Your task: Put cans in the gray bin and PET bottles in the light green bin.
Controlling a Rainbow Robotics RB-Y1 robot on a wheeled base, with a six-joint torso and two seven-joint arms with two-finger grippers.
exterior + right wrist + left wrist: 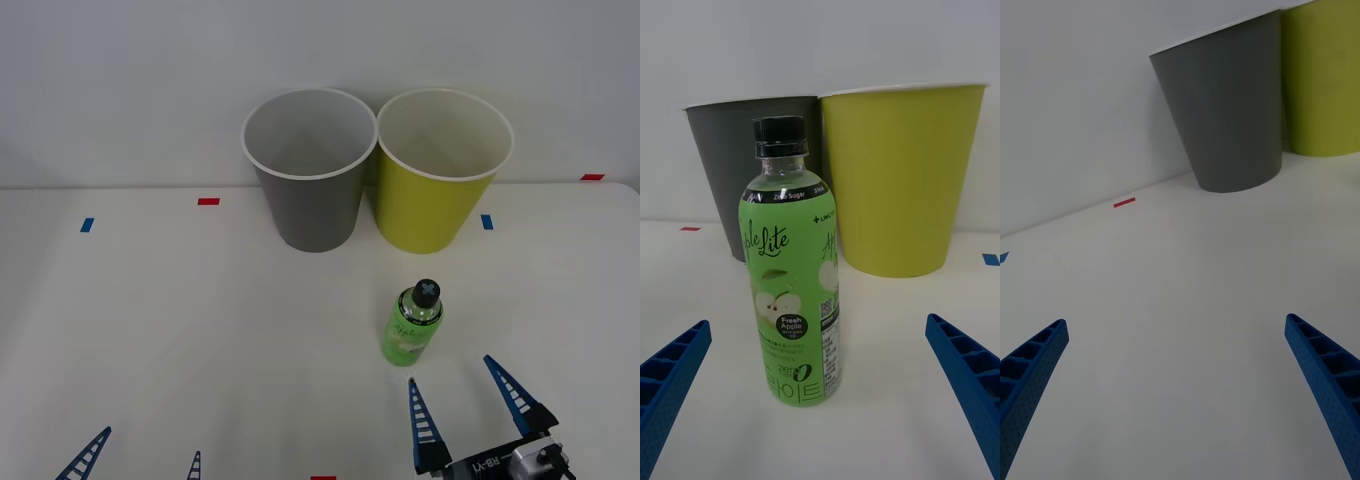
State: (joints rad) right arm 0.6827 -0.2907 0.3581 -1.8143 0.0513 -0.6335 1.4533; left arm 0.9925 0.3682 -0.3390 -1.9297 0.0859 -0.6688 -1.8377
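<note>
The right gripper (467, 398) is held open just short of the PET bottle (411, 323), which stands upright near the light green bin (440, 200). If one finger strikes first, the bottle may be toppled. The left gripper (143, 452) is parked open.

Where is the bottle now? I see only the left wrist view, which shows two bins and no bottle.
Observer: The green bottle stands upright on the table, in front of the light green bin.
Operator: Is any pincer near it?
Observer: The right pincer is open, just short of the bottle, not touching it.
Operator: Is the bottle's cap on?
Observer: Yes, a black cap is on its neck.
</note>
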